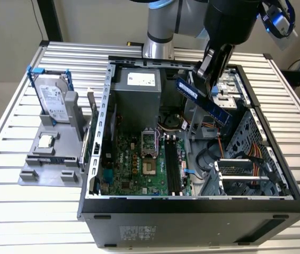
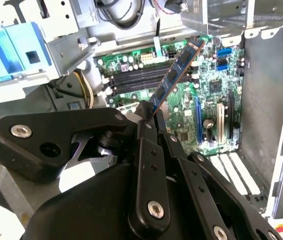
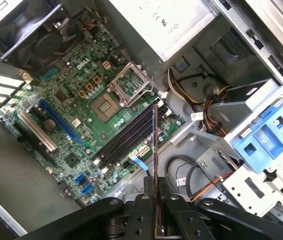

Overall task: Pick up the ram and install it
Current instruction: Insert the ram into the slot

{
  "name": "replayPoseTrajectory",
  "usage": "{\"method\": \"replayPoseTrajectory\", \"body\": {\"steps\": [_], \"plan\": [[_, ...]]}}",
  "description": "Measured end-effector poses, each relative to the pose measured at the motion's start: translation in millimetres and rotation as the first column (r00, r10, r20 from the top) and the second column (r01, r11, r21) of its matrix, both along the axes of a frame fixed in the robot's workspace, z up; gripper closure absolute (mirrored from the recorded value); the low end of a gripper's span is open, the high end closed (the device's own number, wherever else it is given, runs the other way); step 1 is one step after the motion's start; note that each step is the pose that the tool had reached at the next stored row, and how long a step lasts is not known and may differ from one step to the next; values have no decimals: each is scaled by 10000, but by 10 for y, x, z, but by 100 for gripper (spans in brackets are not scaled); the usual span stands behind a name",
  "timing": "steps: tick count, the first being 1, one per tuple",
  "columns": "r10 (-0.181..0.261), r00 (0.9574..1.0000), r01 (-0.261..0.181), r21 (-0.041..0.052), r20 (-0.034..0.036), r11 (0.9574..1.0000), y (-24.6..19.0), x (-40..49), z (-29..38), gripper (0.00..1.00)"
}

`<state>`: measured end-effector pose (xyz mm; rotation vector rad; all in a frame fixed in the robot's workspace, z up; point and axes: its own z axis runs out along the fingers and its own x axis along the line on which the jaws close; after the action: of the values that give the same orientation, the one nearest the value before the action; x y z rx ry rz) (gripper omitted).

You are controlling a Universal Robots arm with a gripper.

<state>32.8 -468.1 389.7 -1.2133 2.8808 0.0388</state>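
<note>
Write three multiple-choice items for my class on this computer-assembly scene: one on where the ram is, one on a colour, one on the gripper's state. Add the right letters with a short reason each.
1. Where is the ram?
A. Seated in a motherboard slot
B. Held in the air above the open case
C. Lying on the table beside the case

2. What colour is the bracket around the hard drive standing on the grey holder at the exterior view's left?
A. Red
B. Yellow
C. Blue

3. What is the state of the gripper?
A. Shut on the ram
B. Open and empty
C. Shut on a cable

Key: 1 B, the exterior view shows the stick tilted, clear of the motherboard. 2 C, blue bracket tips frame the drive. 3 A, in both wrist views the fingers clamp the stick's end.
</note>
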Motion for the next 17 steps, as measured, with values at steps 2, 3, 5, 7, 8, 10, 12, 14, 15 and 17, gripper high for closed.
{"method": "replayPoseTrajectory", "body": {"steps": [2, 3, 5, 7, 8, 10, 12, 14, 15, 17], "plan": [[-113, 9999, 113, 1, 0, 9999, 0, 1, 0, 100], [-169, 9999, 169, 0, 0, 9999, 0, 2, 0, 100], [-286, 9996, 286, 0, 0, 9996, 0, 2, 0, 100], [-407, 9992, 407, 0, 0, 9992, 0, 3, 0, 100], [-468, 9989, 468, 0, 0, 9989, 0, 3, 0, 100], [-584, 9983, 584, 0, 0, 9983, 0, 3, 0, 100], [-707, 9975, 707, 0, 0, 9975, 0, 2, 0, 100], [-824, 9966, 824, -1, 0, 9966, 0, 2, 0, 100], [-887, 9961, 887, 1, 1, 9961, 0, 2, 0, 100], [-1004, 9949, 1004, 0, 0, 9949, 0, 3, 0, 100]]}}
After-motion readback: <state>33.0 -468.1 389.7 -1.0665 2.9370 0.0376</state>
